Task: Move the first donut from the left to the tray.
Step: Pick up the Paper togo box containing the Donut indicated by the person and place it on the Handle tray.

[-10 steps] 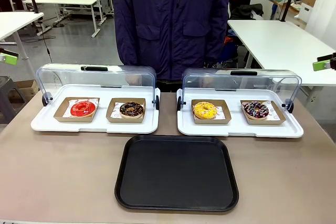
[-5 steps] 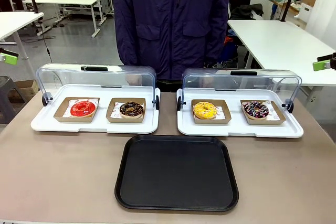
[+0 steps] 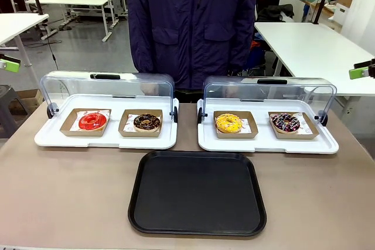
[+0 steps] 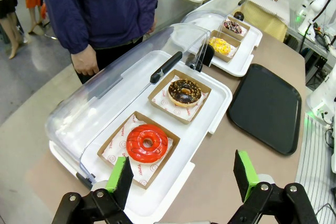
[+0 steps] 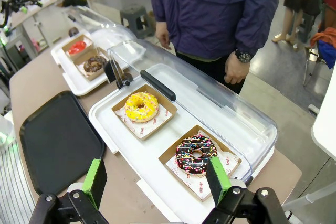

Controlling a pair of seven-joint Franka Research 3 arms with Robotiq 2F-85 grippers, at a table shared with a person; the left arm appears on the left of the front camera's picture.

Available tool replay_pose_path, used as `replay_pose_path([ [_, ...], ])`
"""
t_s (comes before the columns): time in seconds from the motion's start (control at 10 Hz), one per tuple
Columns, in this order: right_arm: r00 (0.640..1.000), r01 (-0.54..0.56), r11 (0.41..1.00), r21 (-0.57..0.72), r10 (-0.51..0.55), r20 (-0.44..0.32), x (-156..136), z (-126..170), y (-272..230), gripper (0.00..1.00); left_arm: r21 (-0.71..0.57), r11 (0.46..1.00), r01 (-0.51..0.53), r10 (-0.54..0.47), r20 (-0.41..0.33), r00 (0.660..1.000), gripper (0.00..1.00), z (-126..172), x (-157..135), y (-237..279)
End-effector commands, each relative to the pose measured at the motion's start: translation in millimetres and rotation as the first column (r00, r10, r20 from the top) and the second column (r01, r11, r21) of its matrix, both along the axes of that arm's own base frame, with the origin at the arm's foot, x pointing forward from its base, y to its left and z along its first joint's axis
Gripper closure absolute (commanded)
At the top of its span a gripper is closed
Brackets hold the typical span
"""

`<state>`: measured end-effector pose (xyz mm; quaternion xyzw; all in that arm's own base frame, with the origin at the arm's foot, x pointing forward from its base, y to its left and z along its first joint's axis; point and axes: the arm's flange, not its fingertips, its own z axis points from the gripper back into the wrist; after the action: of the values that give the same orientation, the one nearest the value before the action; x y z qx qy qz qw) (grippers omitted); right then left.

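Note:
The first donut from the left (image 3: 92, 121) is a glossy red ring in a brown cardboard holder, lying in the left white tray. The black tray (image 3: 197, 193) lies bare at the table's near middle. In the left wrist view my left gripper (image 4: 182, 174) hangs open above the table's left end, with the red donut (image 4: 147, 142) just beyond its fingers and the black tray (image 4: 268, 106) off to the right. My right gripper (image 5: 156, 181) stands open over the other end, and the red donut (image 5: 77, 47) lies far off, past the black tray (image 5: 58, 140).
Two white trays (image 3: 44, 137) (image 3: 328, 144) stand side by side with their clear domed lids tipped back. They also hold a chocolate donut (image 3: 146, 122), a yellow donut (image 3: 228, 123) and a sprinkled donut (image 3: 286, 122). A person in a dark jacket (image 3: 193, 21) stands at the far edge.

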<state>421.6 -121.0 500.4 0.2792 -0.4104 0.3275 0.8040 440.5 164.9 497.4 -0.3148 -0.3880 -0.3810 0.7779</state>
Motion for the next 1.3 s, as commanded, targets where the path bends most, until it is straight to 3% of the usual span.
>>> replay_pose_path([
  [0.0, 1.000, -0.003, 1.000, 0.015, 0.002, 0.024, 3.9, 0.0, 0.4, 0.00, -0.015, 1.000, 0.010, -0.009, 0.013, 1.000, 0.00, 1.9, -0.2, -0.6],
  [1.2, 1.000, -0.003, 1.000, 0.015, 0.002, 0.024, 3.9, 0.0, 0.4, 0.00, -0.015, 1.000, 0.010, -0.009, 0.013, 1.000, 0.00, 1.9, -0.2, -0.6],
])
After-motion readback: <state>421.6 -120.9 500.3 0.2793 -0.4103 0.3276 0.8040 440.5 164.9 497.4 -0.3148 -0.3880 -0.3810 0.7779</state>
